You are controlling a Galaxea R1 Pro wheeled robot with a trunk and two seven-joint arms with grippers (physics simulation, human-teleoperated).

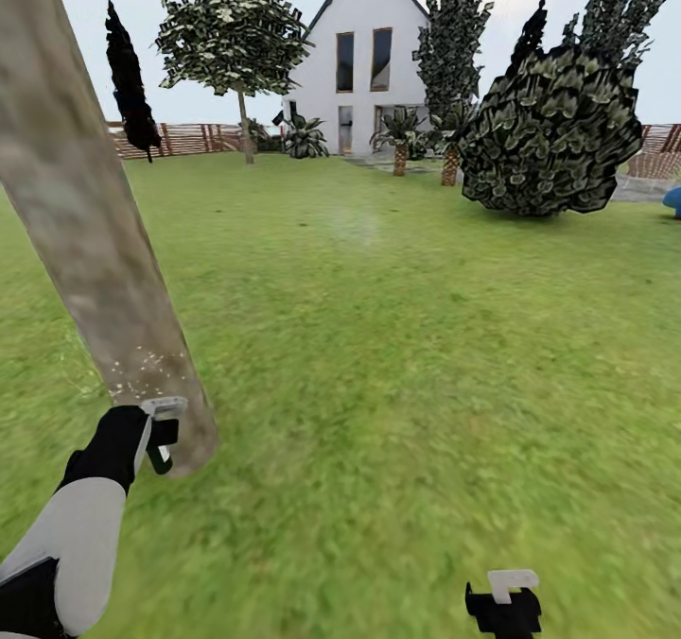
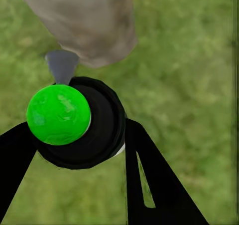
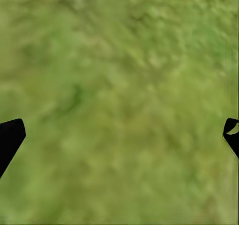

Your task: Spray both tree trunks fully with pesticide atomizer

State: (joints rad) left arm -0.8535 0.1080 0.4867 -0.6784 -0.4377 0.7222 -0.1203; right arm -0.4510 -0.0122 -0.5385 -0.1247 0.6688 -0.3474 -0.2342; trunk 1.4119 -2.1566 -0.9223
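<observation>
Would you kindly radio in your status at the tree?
Left hand shut on pesticide atomizer, nozzle aimed at tree trunk base. Right hand open, low over lawn. Nothing between nozzle and trunk.

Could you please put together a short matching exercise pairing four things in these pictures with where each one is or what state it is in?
Things
1. pesticide atomizer
2. tree trunk
3. right claw
4. white house

Places or states
a. open above bare grass
b. at the far end of the lawn
c. clamped in the left claw, nozzle toward the trunk base
d. leaning across the left side of the head view, speckled with white dots low down

Pairs: 1-c, 2-d, 3-a, 4-b
</observation>
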